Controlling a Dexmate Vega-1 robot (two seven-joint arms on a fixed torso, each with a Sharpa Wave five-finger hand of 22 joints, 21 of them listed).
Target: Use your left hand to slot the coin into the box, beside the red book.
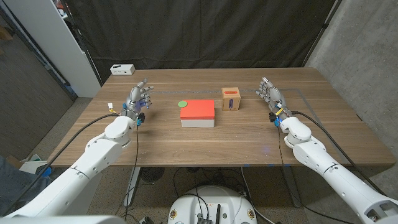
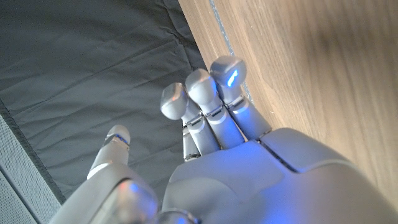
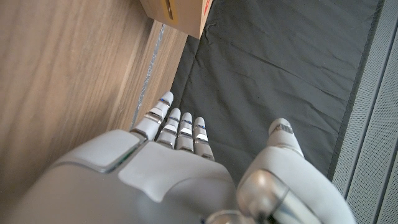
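- Left hand [image 1: 139, 99] stands on the table's left side, fingers apart, holding nothing.
- Right hand [image 1: 272, 96] on the right side, fingers also spread, holding nothing.
- Coin [image 1: 182, 104] is a green disc lying flat on the table [image 1: 249, 140], touching or just off the red book's [image 1: 198, 111] far-left corner.
- Coin lies to the left hand's inner side, toward table centre; left hand is clearly nearer to it than the right.
- Box [image 1: 231, 98] sits past the book's far-right corner, dark slot on top, slot running roughly left to right.
- Judgement: pick not started; carry goes from coin across over the book to the slot.
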